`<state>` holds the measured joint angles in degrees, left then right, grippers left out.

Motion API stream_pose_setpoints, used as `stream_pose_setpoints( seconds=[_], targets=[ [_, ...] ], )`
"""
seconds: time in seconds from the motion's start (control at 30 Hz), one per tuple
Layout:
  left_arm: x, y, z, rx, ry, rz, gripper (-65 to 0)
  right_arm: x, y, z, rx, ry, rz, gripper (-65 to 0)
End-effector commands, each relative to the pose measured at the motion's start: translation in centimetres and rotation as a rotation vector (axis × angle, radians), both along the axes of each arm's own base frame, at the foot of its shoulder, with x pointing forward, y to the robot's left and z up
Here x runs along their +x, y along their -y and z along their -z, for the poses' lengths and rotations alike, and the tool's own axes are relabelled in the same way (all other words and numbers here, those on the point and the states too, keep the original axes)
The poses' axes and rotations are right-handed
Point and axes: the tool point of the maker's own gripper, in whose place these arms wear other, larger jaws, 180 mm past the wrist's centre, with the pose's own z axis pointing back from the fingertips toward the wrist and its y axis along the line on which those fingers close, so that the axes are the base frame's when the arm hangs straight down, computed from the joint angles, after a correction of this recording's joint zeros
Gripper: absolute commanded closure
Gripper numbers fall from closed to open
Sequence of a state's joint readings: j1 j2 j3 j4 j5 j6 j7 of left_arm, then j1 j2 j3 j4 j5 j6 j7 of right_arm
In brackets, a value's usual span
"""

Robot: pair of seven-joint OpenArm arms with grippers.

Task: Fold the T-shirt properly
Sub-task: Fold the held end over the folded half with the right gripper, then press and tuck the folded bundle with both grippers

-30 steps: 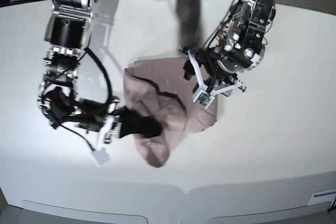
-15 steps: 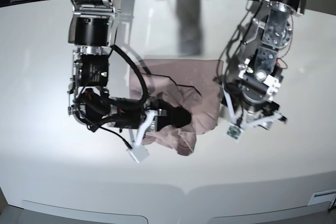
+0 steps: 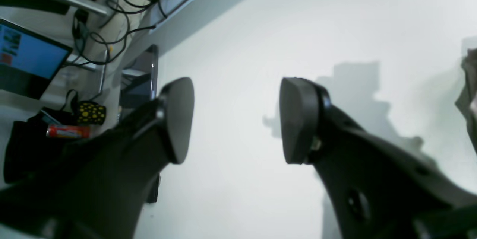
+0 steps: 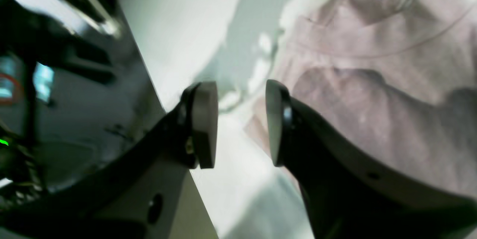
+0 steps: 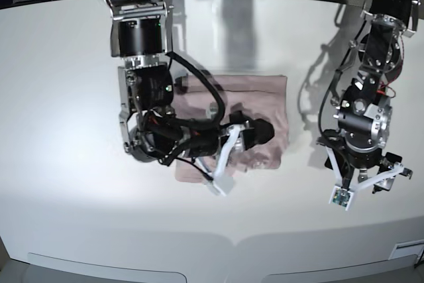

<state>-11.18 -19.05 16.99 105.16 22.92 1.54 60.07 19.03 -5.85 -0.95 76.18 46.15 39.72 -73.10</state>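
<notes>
One soft, creased dusty-pink cotton T-shirt [image 5: 265,101], roughly rectangular, on smooth white table [image 5: 66,71].

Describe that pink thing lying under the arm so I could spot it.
Start at the big white table; near its middle lies a dusty-pink cotton T-shirt, folded into a rough rectangle. It is the only cloth and the only coloured thing there, partly hidden under one black arm.

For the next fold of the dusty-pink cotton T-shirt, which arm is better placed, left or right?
Probably the right. The right gripper hangs open directly over the dusty-pink cotton T-shirt. The left gripper, also open, hangs over the bare white table, away from the cloth.
</notes>
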Motion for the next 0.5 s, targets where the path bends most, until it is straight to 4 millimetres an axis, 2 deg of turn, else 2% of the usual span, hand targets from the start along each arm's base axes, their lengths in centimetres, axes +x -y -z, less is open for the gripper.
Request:
stream_pose_setpoints(
  seconds=[0.0, 0.1, 0.17, 0.23, 0.4, 0.47],
  targets=[
    [0.8, -0.2, -2.0, 0.012, 0.067, 0.001, -35.9, 0.8, -0.9, -2.0, 0.034, 0.056, -0.013, -22.1],
    [0.8, -0.2, -2.0, 0.011, 0.066, 0.0, -35.9, 1.3, -1.6, -2.7, 0.059, 0.087, -0.006, -22.1],
    [0.7, -0.2, -1.9, -0.016, 0.069, -0.014, -35.9, 2.9, -1.4, -4.0, 0.094, 0.143, 0.049, -22.1],
    [0.4, 0.1, -1.1, -0.122, 0.056, -0.054, -35.9, 4.8, -0.8, -5.1, 0.09, 0.207, 0.104, -22.1],
    [-0.3, 3.5, 1.4, -0.371, -0.05, 0.0, -35.9, 10.7, 3.5, -7.0, -0.073, 0.407, 0.279, -22.1],
    [-0.5, 4.6, 1.9, -0.425, -0.074, 0.029, -35.9, 12.3, 5.1, -8.0, -0.093, 0.472, 0.342, -22.1]
  ],
)
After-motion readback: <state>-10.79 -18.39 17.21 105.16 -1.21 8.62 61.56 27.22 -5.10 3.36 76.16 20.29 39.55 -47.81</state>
